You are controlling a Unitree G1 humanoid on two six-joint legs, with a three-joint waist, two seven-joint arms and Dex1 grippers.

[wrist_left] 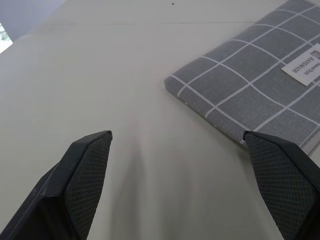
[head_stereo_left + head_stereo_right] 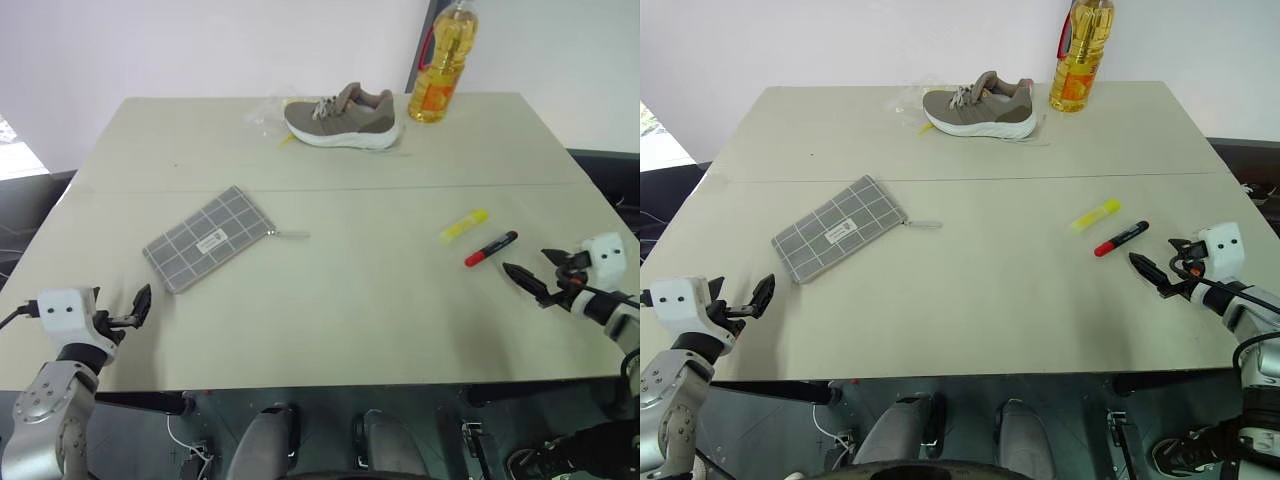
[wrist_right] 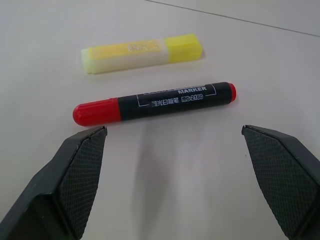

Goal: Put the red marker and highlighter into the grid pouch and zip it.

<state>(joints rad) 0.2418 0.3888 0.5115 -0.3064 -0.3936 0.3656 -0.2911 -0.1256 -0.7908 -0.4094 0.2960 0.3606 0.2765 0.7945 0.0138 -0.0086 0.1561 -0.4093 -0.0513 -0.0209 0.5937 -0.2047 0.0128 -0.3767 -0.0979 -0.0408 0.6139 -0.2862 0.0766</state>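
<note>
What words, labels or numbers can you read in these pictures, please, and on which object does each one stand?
"MARKER": on the dark barrel of the red marker.
"MG-2160": beside it on the same barrel; the last digits are uncertain, and the line of characters before it is too blurred to read.
"HANDMADE": on the white label of the grid pouch; a smaller line above it is cut off and unreadable.
Highlighter: faint print, too blurred to read.
Oil bottle: label too small to read.

A plain indoor test room or lab is suggested. A wide beige table (image 2: pixel 330 330) is set against a bare white wall (image 2: pixel 200 45), and unrelated things are laid out on it: a shoe (image 2: pixel 342 117), an oil bottle (image 2: pixel 443 65) and stationery.
</note>
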